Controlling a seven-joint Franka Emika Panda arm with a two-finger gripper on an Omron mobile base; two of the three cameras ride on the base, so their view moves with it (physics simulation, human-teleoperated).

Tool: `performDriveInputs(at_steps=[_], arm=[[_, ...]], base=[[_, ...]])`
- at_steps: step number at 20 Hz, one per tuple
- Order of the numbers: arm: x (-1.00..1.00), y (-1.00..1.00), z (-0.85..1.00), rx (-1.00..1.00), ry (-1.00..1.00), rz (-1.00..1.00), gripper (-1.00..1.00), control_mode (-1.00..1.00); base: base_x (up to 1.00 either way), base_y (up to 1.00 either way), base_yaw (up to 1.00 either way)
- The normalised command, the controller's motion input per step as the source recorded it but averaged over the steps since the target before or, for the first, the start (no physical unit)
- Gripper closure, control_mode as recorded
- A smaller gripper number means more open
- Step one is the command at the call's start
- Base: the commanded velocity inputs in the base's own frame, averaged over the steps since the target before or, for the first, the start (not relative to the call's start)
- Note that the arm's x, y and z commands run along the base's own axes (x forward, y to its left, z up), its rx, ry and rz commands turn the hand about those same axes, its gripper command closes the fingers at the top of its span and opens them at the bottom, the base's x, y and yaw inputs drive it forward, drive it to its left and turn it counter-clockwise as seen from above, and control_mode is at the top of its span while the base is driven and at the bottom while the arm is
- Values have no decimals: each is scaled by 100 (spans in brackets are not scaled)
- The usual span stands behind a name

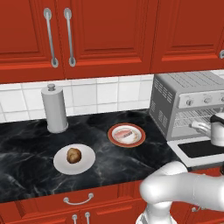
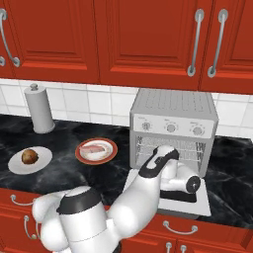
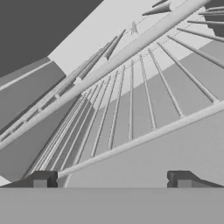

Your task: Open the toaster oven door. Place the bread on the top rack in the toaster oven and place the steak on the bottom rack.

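Gripper [image 3: 111,179] spread wide and empty, nosing right into the mouth of the toaster oven [image 2: 173,126], its fingertips [image 3: 43,179] poised just over the wire bars of a rack [image 3: 144,109]. Toaster oven door [image 2: 170,195] lies dropped flat toward the near edge. Off to the left, steak [image 1: 126,134] on its red-rimmed plate [image 1: 139,141]; farther left and nearer, bread [image 1: 73,155] on a white plate [image 1: 87,164]. Paper towel roll [image 1: 54,109] stands by the far wall.

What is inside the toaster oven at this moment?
Inside the toaster oven, wire racks show, with no food on the parts in view. The robot's arm covers part of the opening. The bread and the steak sit on plates on the counter.
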Motion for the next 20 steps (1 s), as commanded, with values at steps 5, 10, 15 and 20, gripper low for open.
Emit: performDriveInputs(at_steps=[5,10,15,20], arm=[[17,-19,-9,0,2,0,-100,-100],[17,-11,-12,2,0,0,-100,-100],[11,-1,-13,4,0,0,-100,-100],[12,0,-3,2,0,0,-100,-100]], base=[[0,0,0],[0,0,0],[0,0,0],[0,0,0]])
